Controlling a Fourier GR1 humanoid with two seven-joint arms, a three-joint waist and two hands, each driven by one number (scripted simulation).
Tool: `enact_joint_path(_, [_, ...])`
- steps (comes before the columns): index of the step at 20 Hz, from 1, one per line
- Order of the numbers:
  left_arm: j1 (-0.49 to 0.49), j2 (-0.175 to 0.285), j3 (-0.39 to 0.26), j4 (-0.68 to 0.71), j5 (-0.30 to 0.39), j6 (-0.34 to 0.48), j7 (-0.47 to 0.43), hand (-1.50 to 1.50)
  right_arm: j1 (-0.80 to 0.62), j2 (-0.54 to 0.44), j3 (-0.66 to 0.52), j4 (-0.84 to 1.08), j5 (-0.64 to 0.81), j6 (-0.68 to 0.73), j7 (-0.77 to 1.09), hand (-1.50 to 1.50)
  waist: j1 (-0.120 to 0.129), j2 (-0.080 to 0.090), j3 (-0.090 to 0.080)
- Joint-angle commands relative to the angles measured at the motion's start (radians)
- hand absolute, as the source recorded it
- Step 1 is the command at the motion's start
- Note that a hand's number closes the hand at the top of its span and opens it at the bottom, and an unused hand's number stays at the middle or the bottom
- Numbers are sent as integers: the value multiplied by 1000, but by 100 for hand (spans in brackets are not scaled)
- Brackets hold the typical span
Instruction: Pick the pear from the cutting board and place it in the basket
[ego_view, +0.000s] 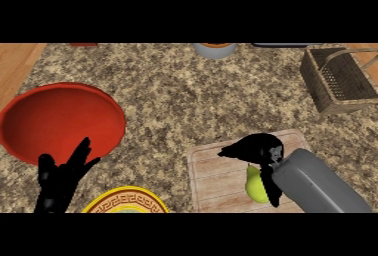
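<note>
On the speckled granite bench, the brown wicker basket at far right shows nothing inside and stands well apart from the pale wooden cutting board; the black right hand is open over the yellow-green pear, which lies on the board, so grasping, lifting, carrying and placing remain; the left hand rests open at lower left

Counter top, speckled brown-and-grey stone, with a strip of wood-toned surface at its far left. Large red bowl, upright, at left; yellow plate with dark key-pattern border, at the lower edge, near the bowl but apart. Grey cup, orange inside, at the far edge, partly cut off.
</note>
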Motion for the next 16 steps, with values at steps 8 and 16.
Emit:
enact_joint_path(8, [40, -30, 12, 57, -24, -24, 0, 0, 0, -46, 46, -4, 142, -86, -208, 150, 3, 10, -13])
enact_joint_path(16, [67, -21, 23, 5, -17, -28, 57, 0, 63, -7, -87, -77, 218, -233, 19, 150, -22, 0, -13])
